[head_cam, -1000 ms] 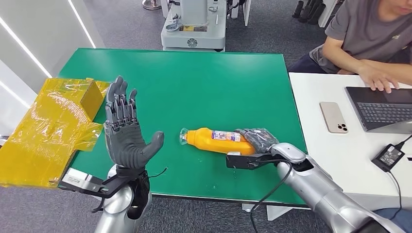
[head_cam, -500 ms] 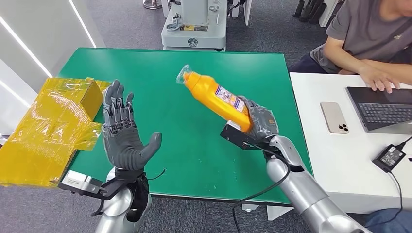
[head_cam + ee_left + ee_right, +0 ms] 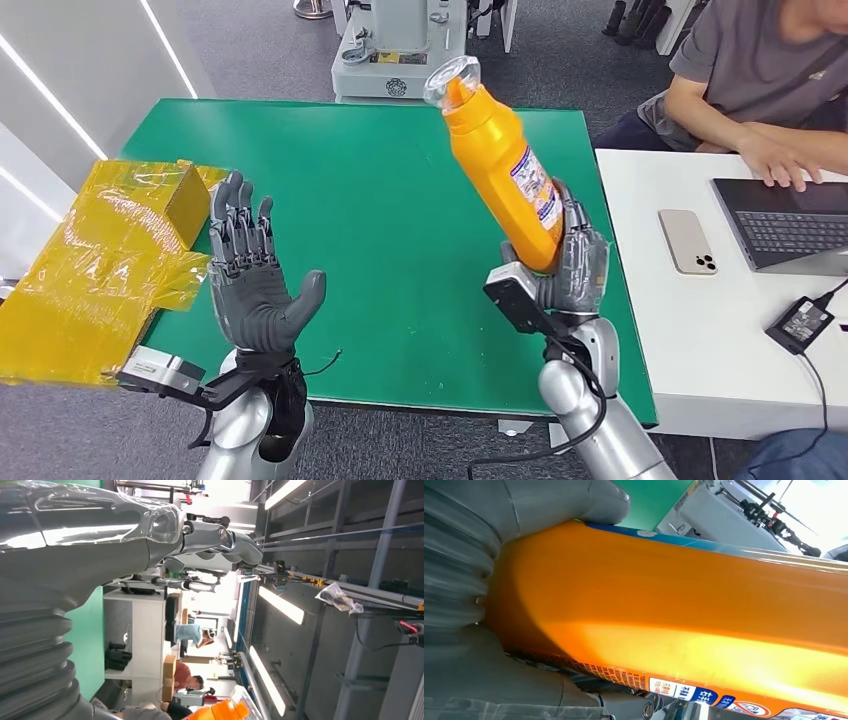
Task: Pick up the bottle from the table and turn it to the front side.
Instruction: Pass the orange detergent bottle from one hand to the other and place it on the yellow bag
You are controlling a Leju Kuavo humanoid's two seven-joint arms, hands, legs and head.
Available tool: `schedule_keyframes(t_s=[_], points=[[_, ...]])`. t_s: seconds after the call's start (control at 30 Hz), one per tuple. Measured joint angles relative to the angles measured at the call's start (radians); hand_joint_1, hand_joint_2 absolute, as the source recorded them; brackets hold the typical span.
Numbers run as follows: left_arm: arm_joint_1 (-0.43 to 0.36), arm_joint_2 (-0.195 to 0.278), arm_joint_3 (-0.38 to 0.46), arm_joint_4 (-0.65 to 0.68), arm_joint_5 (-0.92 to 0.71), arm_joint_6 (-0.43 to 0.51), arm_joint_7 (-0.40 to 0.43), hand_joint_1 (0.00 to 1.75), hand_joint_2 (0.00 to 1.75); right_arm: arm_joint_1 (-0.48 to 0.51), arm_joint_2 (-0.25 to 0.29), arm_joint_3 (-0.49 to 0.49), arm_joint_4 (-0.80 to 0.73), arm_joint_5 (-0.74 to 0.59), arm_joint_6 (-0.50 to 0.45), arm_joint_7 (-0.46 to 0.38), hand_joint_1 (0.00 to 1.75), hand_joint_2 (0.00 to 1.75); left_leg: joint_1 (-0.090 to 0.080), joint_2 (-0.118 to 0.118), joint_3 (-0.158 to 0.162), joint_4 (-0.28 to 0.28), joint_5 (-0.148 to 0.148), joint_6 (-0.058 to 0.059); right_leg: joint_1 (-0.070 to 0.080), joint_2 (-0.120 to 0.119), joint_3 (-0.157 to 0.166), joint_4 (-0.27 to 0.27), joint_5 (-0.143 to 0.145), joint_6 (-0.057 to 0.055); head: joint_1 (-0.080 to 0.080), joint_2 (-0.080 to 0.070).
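Orange plastic bottle with clear cap [image 3: 503,165] gripped at base by right hand [image 3: 572,262], raised clear of green table [image 3: 400,200], cap tilted up for label rotation. Left hand [image 3: 252,282] spread wide, empty, palm up to receive.

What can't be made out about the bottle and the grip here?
- Bottle base: head view, hidden inside the right robot hand.
- Front label: head view, at a slant, print too small.
- Right robot hand fingers: right wrist view, mostly covered by the bottle.
- Bottle cap: left wrist view, cut off by the picture's edge.
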Motion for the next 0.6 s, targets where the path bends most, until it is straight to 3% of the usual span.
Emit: schedule_keyframes(t_s=[0.23, 0.6], points=[[-0.016, 0.0, 0.0, 0.042, 0.079, -0.084, 0.045, 0.0, 1.75, 0.029, 0.009, -0.007, -0.027, 0.006, -0.021, -0.115, 1.75, 1.75, 0.0, 0.0, 0.0, 0.0, 0.0, 0.0, 0.0, 0.0, 0.0, 0.0, 0.0, 0.0, 0.0, 0.0], [-0.108, 0.0, -0.031, 0.214, 0.134, -0.248, 0.124, 0.0, 1.75, 0.041, 0.024, 0.037, 0.008, 0.024, 0.059, -0.178, 1.75, 1.75, 0.0, 0.0, 0.0, 0.0, 0.0, 0.0, 0.0, 0.0, 0.0, 0.0, 0.0, 0.0, 0.0, 0.0]])
